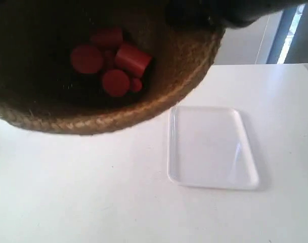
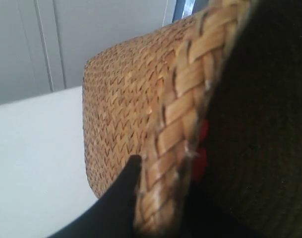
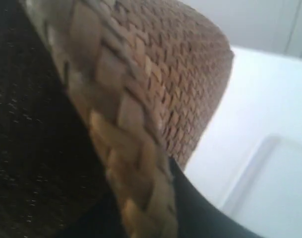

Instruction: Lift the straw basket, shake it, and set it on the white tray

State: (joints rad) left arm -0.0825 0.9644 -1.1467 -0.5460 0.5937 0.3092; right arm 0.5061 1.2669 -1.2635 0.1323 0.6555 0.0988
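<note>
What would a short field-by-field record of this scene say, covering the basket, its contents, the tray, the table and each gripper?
straw basket: held up close to the exterior camera, mouth toward it; beside the tray, not on it
contents: several red cylinders lying inside
white tray: flat on the table, nothing on it
table: white
left gripper: shut on the basket's braided rim
right gripper: shut on the basket's braided rim

White table, white tray flat on it.
</note>
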